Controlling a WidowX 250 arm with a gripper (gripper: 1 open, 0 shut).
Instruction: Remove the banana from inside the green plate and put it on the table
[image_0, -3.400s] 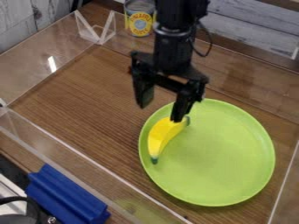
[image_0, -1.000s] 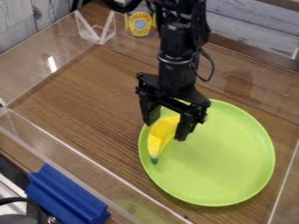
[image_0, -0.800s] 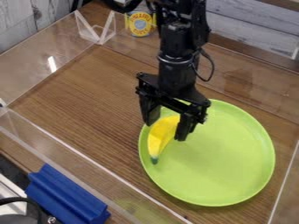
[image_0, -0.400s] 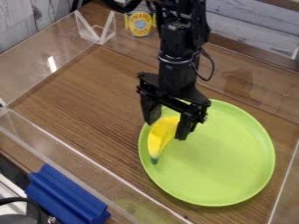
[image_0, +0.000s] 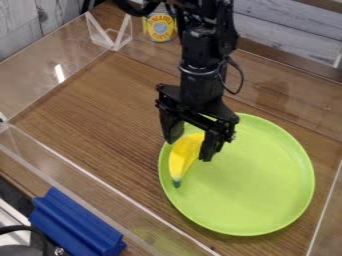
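The gripper (image_0: 194, 138) is hanging wide open, jaws straddling the banana (image_0: 185, 157), gripping nothing; it's looking light, stiff, slick — pinching its thick middle seems best.

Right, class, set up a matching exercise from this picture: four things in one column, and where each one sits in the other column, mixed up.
Things:
1. banana
2. green plate
3. blue block
4. claw

Places:
A. bottom left corner of the view
B. open, straddling the banana's upper end
C. lying on the plate's left part
D. flat on the table, right of centre

Pairs: 1-C, 2-D, 3-A, 4-B
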